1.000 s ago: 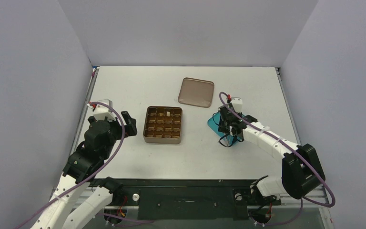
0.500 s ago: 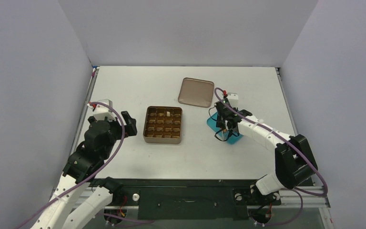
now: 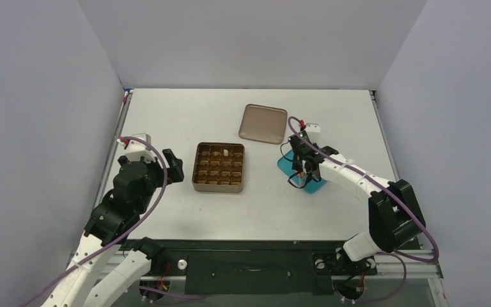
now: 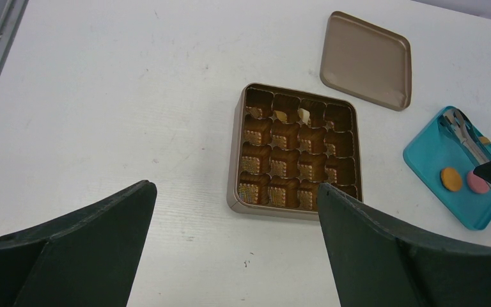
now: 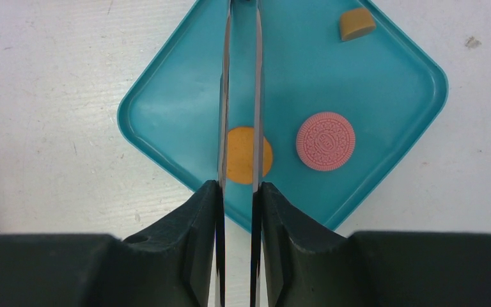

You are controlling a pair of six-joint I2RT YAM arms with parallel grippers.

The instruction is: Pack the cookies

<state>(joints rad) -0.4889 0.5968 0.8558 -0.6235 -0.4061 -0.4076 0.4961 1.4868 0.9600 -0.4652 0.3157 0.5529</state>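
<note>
- Teal plastic is being shown under the loose cookies: the teal plate (image 5: 166, 109), a smooth, glossy square with rounded corners and a low raised rim, is lying on the white table (image 5: 51, 77) to the right of the tin.
- On it the orange cookie (image 5: 264, 155), a plain flat matte disc, and the pink cookie (image 5: 325, 141), a round with an embossed face and a toothed edge, are being seen just beside one another but apart. A small tan piece (image 5: 357, 23) is lying near the far corner.
- The right gripper (image 5: 240, 192) is being shown pinched on thin metal tongs (image 5: 225, 96). Their two bright blades are standing close together over the left part of the orange cookie, and whether the cookie is being touched cannot be told.
- The cookies are being judged light, stiff and brittle, and likely to skate on the slick plate. Each is best taken gently across its rim, since a hard squeeze could crack it.
- The left gripper (image 4: 235, 188) is being held wide apart with nothing in it, above the table near the tin.
- The brown tin (image 4: 300, 94), a metallic square gridded into ribbed-floored cells, is being seen with a cream piece (image 4: 305, 115) in a far-row cell. Its lid (image 4: 367, 61) is lying apart.
</note>
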